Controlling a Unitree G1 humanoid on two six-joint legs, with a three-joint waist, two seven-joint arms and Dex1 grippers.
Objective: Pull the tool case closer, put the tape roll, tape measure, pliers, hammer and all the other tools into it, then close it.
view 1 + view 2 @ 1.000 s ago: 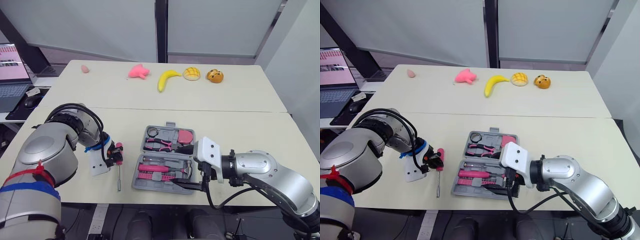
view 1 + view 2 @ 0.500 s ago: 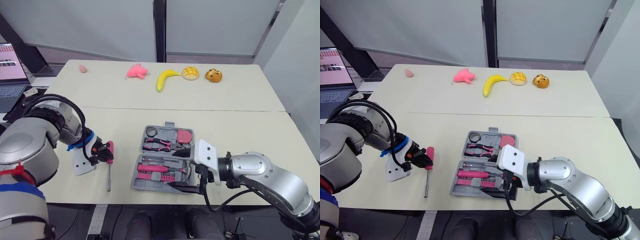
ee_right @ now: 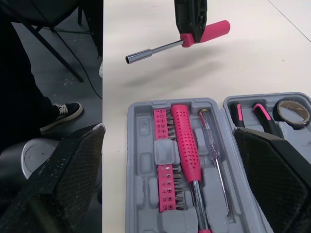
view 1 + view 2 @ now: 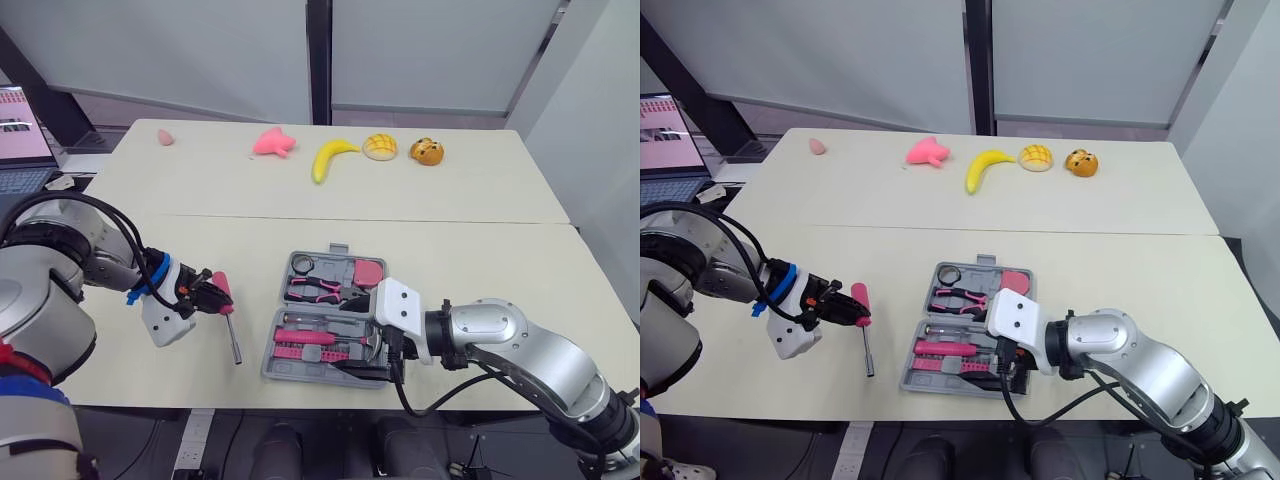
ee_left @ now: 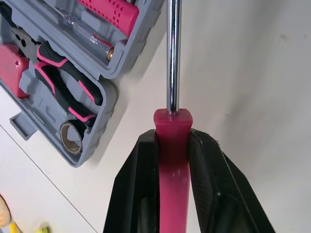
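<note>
Left claw is clamped on the pink driver's handle, held off the counter. The tool case is just to its right. The shaft points at the near edge, crosswise to the tray slots, so it likely needs a quarter turn. Right claw is spread wide over the case's near side.

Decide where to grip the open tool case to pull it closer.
Probably the right end of the front rim of the tool case, low from the robot's side: it lies open and flat, its thin wall suits a pinch, and the open right tool is beside that end. The left tool holds the driver.
</note>
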